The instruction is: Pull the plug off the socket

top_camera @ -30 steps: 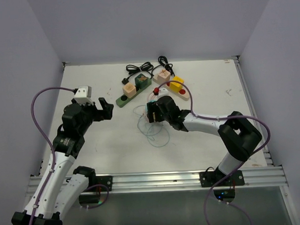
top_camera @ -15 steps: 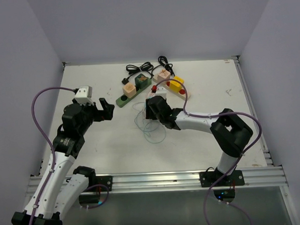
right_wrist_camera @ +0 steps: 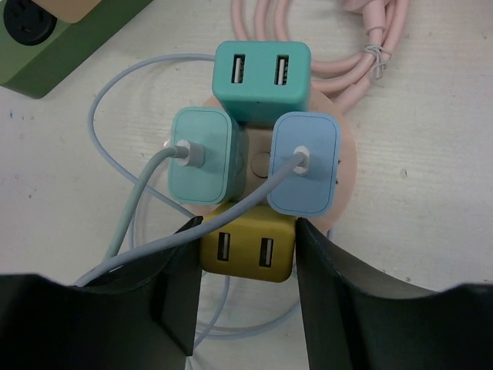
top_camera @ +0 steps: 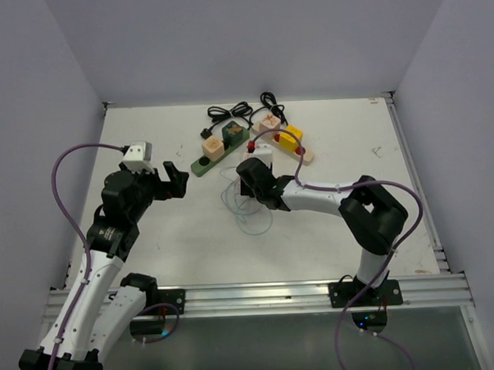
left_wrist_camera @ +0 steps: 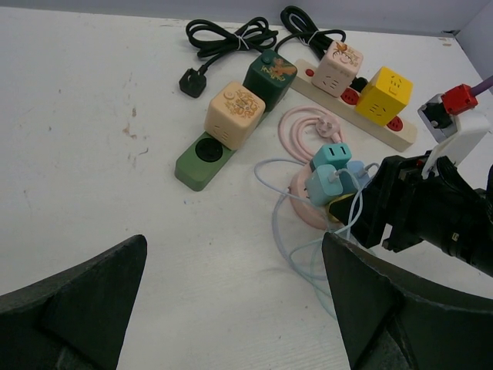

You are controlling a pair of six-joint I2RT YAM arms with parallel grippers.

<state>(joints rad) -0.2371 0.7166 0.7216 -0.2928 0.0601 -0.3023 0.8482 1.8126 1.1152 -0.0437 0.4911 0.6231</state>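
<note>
Pale lilac walls [top_camera: 240, 38] close in a white tabletop [top_camera: 146, 132] on three sides, and a metal rail [top_camera: 260, 295] runs along its near edge where the two arms are bolted. The white surface is scuffed, with small dark and reddish specks towards the left.

Near the middle of the tabletop lies a round pink socket [right_wrist_camera: 259, 163] carrying four plugs: a teal plug [right_wrist_camera: 262, 81] on the far side, a pale teal plug [right_wrist_camera: 202, 164] and a blue plug [right_wrist_camera: 304, 173] side by side with a thin cable running from each, and a yellow plug [right_wrist_camera: 246, 250] on the near side. The right hand [top_camera: 248, 178] is low over this socket, its two fingers [right_wrist_camera: 173, 301] standing on either side of the yellow plug and right at its flanks. Whether they are pressing on it I cannot tell. One pale cable crosses in front of a finger. A coiled pink cord [right_wrist_camera: 362, 31] lies just beyond the socket.

The left hand [left_wrist_camera: 233, 262] hangs above the left part of the tabletop, well apart from the socket, fingers spread wide with nothing between them.

Farther back, a green power strip [left_wrist_camera: 202, 158] carries a peach cube [left_wrist_camera: 235, 114] and a dark green cube [left_wrist_camera: 269, 77]. Beside it, a beige strip [left_wrist_camera: 404, 135] carries a pink cube [left_wrist_camera: 341, 65] and a yellow cube [left_wrist_camera: 389, 94]. Bundled black cords [left_wrist_camera: 231, 35] lie near the back wall.
</note>
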